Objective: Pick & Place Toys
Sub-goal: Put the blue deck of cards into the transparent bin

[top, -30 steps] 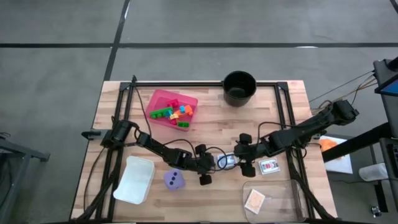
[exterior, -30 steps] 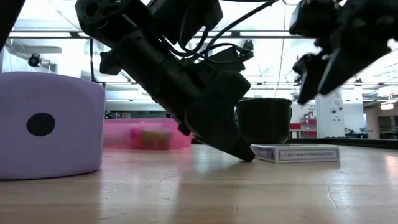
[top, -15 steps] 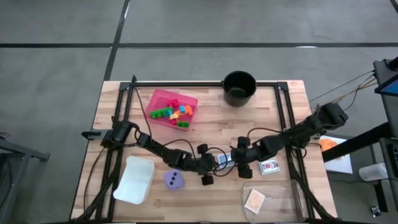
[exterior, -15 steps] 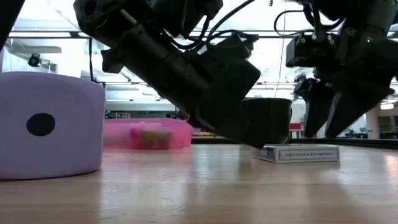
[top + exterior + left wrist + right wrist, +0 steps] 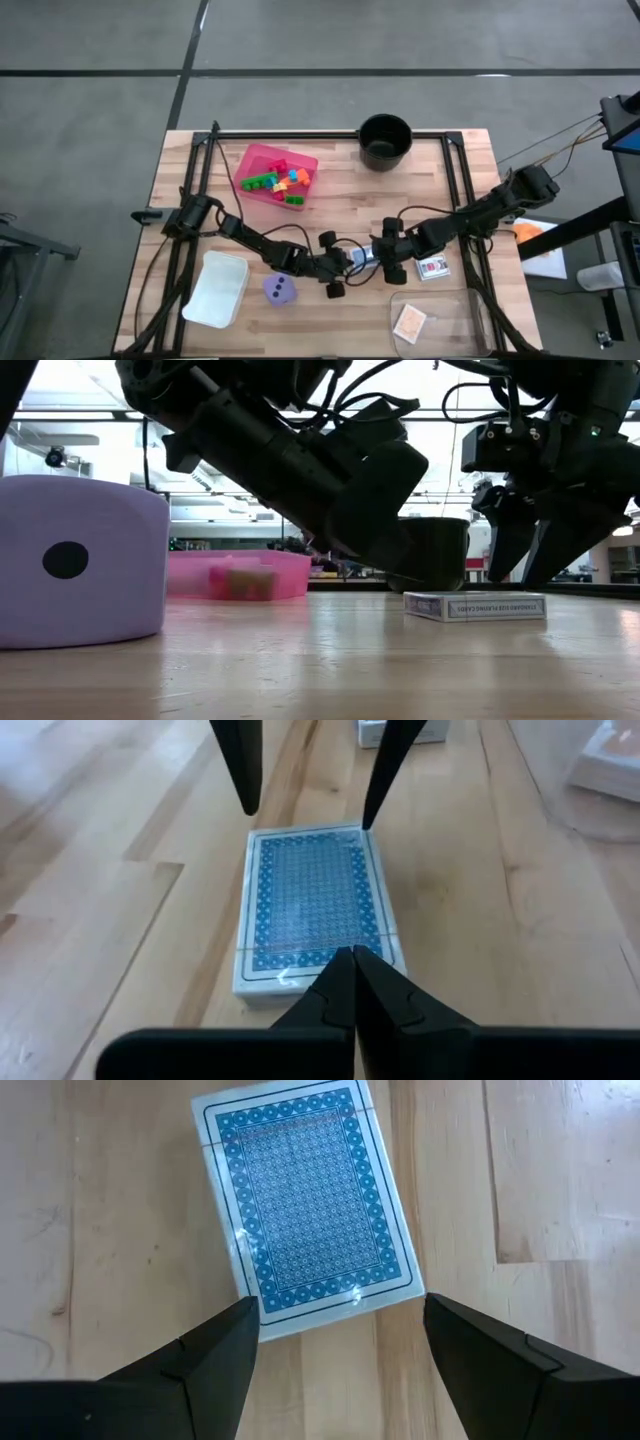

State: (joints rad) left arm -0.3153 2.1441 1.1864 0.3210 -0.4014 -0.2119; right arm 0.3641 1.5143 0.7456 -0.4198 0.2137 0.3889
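A blue-backed card pack [image 5: 312,905] lies flat on the wooden table [image 5: 330,215], between my two grippers. My left gripper [image 5: 352,960] is shut, and its tip stands over the pack's short edge nearest that arm. My right gripper [image 5: 335,1345] is open above the pack's [image 5: 305,1200] opposite end, with one dark finger [image 5: 240,770] to each side. In the low view its fingertips [image 5: 500,572] hang just above the pack [image 5: 475,606]. The purple die [image 5: 281,290] sits at the near left. Bricks [image 5: 280,182] lie in the pink tray [image 5: 255,158]. My left gripper's shut fingertips [image 5: 352,956] stand at the blue pack's short edge [image 5: 300,982], slanting down from the table's left. I cannot tell whether they touch it. The pack lies flat on the table.
A white-red card pack [image 5: 433,267] lies just right of my right gripper. An orange card [image 5: 410,320] rests in a clear tray at the near right. A black pot [image 5: 385,140] stands at the far edge, and a white lid [image 5: 216,288] lies at the near left.
My right gripper has come down over the blue pack, still open. My left gripper's shut tip has lifted off the table beside the pack and tipped up a little. The pack has stayed where it was.
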